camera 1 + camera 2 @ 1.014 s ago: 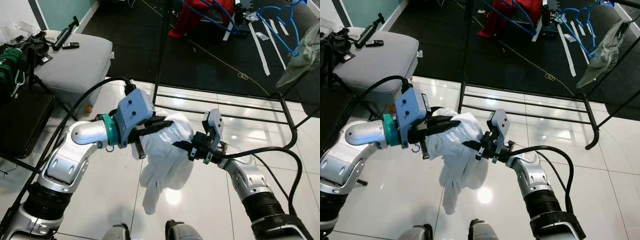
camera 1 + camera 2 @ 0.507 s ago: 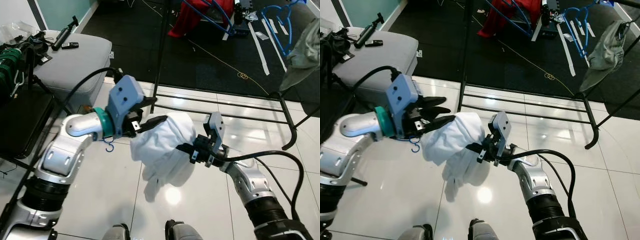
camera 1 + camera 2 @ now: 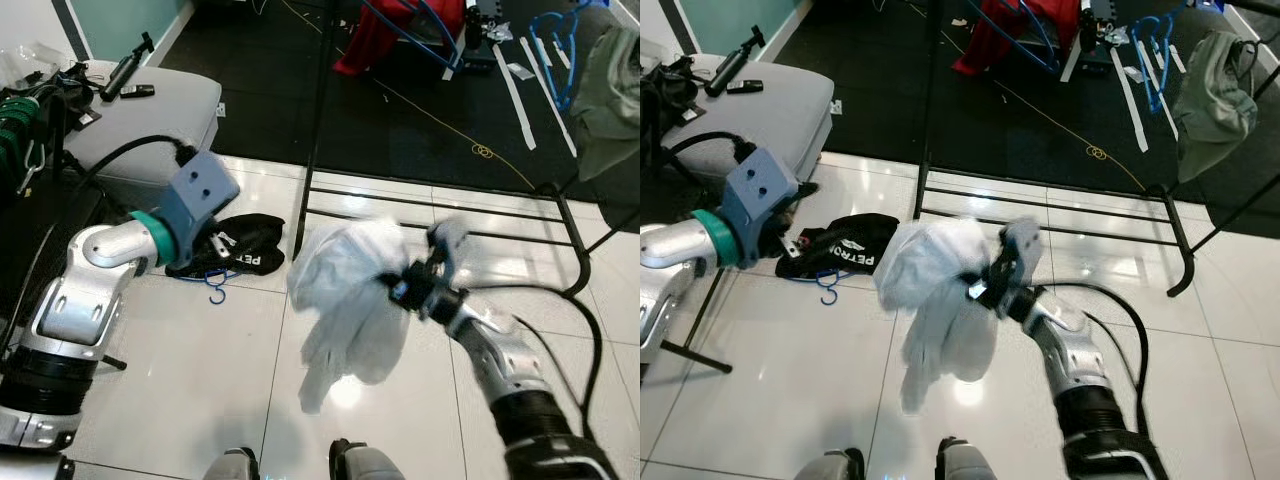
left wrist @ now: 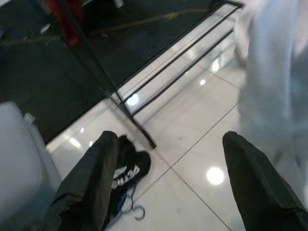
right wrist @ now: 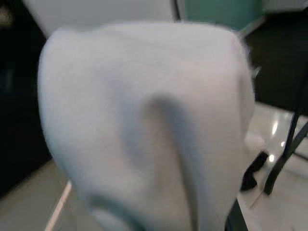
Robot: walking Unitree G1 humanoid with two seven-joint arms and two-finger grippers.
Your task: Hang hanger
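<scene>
White garment [image 3: 352, 290] dangles from right gripper [image 3: 405, 290], clamped on it, blurred. Left gripper [image 4: 168, 183] spread wide, empty. Blue hanger [image 3: 212, 285] on floor tiles [image 3: 200, 400] under black garment [image 3: 235, 255]; hanging not yet done, rack [image 3: 320, 100] beyond.

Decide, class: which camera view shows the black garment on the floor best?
The right eye view: the black garment lies on the white tiles, its white lettering and the blue hanger hook beside it plain. The left eye view shows less of the lettering. The left wrist view has it partly hidden behind a finger.
</scene>
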